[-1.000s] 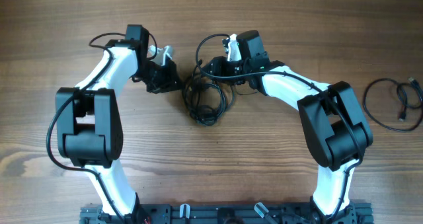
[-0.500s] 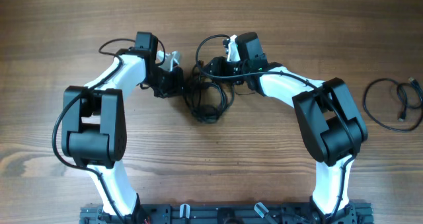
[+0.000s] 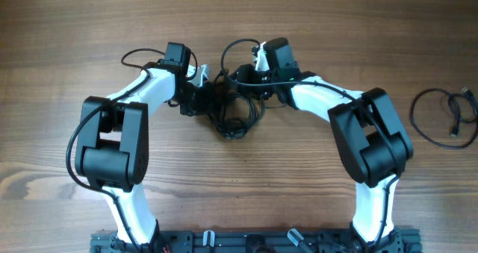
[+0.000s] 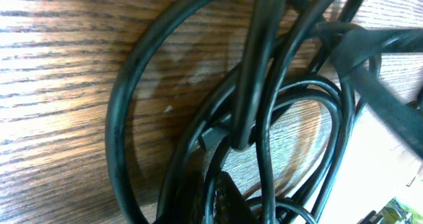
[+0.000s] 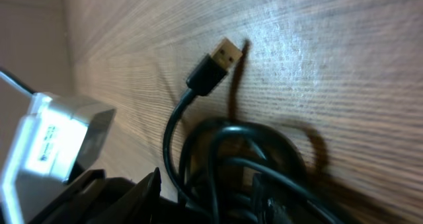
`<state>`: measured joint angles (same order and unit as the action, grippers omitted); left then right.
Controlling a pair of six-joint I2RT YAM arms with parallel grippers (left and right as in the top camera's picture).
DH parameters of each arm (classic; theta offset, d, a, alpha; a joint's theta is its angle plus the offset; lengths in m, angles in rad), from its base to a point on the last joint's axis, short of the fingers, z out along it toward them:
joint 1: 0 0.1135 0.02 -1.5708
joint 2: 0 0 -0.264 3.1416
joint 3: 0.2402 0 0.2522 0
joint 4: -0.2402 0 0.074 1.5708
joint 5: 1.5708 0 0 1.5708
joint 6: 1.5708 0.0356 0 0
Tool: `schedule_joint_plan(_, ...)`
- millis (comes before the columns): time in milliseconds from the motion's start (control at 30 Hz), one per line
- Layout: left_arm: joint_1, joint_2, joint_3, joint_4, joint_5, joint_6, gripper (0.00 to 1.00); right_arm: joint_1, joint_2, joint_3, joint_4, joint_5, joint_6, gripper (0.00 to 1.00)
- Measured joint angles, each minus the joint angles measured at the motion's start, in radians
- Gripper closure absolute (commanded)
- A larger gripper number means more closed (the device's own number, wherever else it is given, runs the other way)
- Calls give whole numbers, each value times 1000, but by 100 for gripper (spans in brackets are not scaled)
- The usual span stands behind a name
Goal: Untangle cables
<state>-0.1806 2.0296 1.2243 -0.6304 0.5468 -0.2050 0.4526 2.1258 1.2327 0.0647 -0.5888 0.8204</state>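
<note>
Wood-grain table (image 3: 60, 44) fills the overhead view, and the cables (image 3: 237, 117) lie near its middle as one black tangle of overlapping loops, between the two arms. The left gripper (image 3: 208, 96) sits at the tangle's left edge, right against the outer loops. Its jaws are closed, but the fingers themselves are hidden, so I cannot tell whether a cord is pinched between them. From the left wrist view the loops fill the picture at close range, with several strands crossing one another above the wood and one thicker strand (image 4: 254, 65) coming down from the top and ending near the middle. The right gripper (image 3: 246, 77) is at the tangle's upper right, over its top loops; its jaws are partly open. The right wrist view shows a plug (image 5: 221, 57) with a metal tip sticking up off the table, its cord curving down into the dark bundle below. Well apart from all this, a separate cord (image 3: 447, 117) lies in a loose ring near the table's right edge.
</note>
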Motion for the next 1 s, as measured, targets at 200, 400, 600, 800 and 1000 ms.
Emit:
schedule_joint_plan(200,-1,0,0,0,-7,-3,92,37,60,2,156,47,161,50)
schedule_joint_plan(400,-2,-1,0,3,-18,-4,92,44,80,2,172,131,283,82)
schedule_joint_plan(600,-2,-1,1,12,-24,-7,92,29,83,0,225,83,255,77)
schedule_joint_plan(800,-2,-1,2,18,-27,-11,92,-30,83,0,245,-75,200,75)
schedule_joint_plan(1000,-2,-1,2,18,-27,-11,92,-11,83,1,154,-87,117,66)
